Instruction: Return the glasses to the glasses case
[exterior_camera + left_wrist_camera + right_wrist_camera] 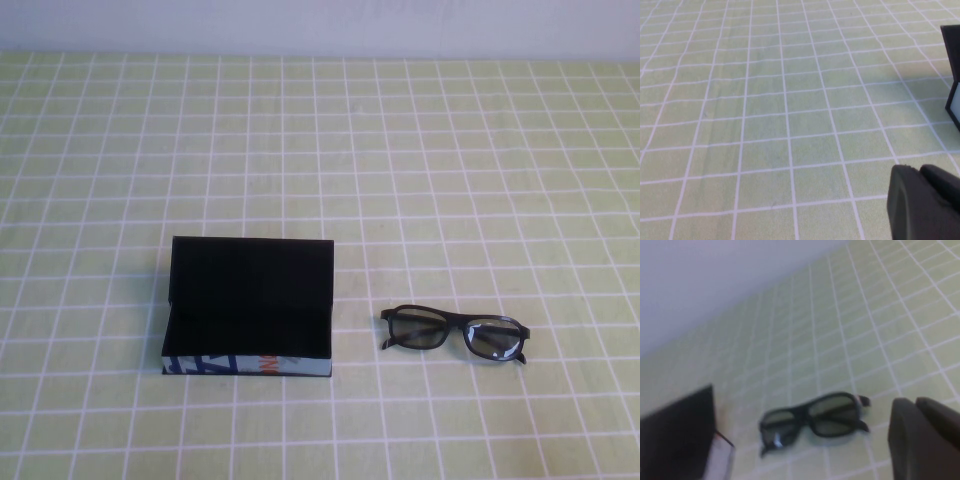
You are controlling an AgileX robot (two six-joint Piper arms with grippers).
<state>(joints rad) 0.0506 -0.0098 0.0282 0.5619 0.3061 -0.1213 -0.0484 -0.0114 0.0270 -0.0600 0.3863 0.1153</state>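
While the glasses case (250,306) was left standing open on the green checked tablecloth (450,160), its flat matte black lid was propped up behind the box, and the black lining inside looked soft and unreflective. It's a plain rectangular box shape with sharp corners, and the front wall was seen to be white with blue and orange print.

The glasses (455,334) were laid on the cloth to the robot's right of the case, apart from it, not touching. Thick black plastic rims, glossy-ish, with clear slightly grey lenses were noted, and the temples looked to be folded in behind the frame. In the right wrist view the glasses (815,421) were caught beside a corner of the case (685,432).

The cloth itself was seen as a flat pale green sheet crossed by thin white grid lines.

Neither arm was seen in the high view. Only a rounded dark chunk of the left gripper (925,202) was caught over bare cloth near the case's edge (952,75), and likewise the right gripper (922,437) close to the glasses. Both of them were shut.
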